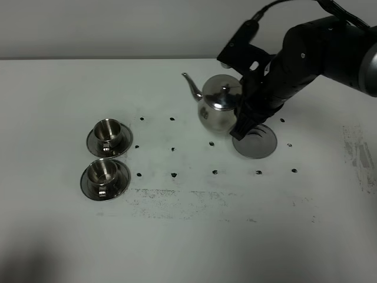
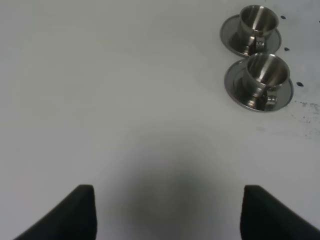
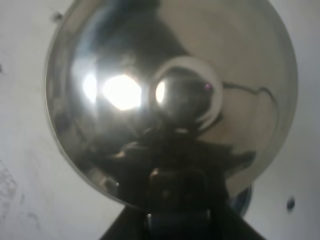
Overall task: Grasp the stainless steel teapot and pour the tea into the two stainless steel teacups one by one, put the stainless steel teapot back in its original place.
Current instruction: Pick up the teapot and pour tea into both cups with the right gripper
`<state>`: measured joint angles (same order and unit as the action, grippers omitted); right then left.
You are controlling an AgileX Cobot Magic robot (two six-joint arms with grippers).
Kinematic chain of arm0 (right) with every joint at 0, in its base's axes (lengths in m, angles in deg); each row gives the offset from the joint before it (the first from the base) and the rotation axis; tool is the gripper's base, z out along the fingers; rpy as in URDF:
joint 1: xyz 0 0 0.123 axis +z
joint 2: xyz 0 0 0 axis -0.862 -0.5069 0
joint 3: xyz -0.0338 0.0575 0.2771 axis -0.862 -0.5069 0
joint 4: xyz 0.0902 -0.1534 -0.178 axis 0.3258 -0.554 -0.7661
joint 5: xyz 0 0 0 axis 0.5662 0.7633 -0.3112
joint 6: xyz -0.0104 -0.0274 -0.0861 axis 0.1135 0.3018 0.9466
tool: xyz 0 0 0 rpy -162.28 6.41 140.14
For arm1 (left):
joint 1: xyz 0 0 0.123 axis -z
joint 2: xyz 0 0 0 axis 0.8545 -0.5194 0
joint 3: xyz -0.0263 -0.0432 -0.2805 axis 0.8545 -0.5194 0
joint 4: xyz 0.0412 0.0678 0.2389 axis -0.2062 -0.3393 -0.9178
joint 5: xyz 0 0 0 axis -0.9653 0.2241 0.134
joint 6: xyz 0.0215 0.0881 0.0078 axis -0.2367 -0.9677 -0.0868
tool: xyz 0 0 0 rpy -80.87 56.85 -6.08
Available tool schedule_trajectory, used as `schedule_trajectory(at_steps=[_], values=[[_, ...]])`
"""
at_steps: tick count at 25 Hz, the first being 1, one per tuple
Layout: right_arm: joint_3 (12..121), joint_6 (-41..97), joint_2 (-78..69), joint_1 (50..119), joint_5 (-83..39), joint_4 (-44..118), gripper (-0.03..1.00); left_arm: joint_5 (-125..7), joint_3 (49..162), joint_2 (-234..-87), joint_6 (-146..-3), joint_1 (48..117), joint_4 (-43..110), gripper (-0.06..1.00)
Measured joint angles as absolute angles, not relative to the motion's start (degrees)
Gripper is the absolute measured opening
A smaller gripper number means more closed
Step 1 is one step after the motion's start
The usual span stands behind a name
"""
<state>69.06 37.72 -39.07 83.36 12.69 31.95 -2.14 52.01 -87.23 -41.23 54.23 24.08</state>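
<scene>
Right hand (image 1: 243, 116) on teapot (image 1: 217, 106) handle (beside coaster (image 1: 259, 145))

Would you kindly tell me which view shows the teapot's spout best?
The exterior high view: the teapot shows its thin spout in profile. The right wrist view shows only its domed top close up; the left wrist view shows none of it.
</scene>
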Motion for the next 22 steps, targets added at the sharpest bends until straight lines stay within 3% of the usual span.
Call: schedule_trajectory(at_steps=[12, 22], values=[[81.7, 53.1, -47.6, 91.7, 19.9, 29.0, 0.19, -2.1, 52.0, -87.2, -41.2, 54.2, 24.1, 0.59], [84.1, 61.0, -49.1, 96.8, 22.0, 23.8, 0.19, -2.1, 52.0, -87.2, -41.2, 54.2, 24.1, 0.59]])
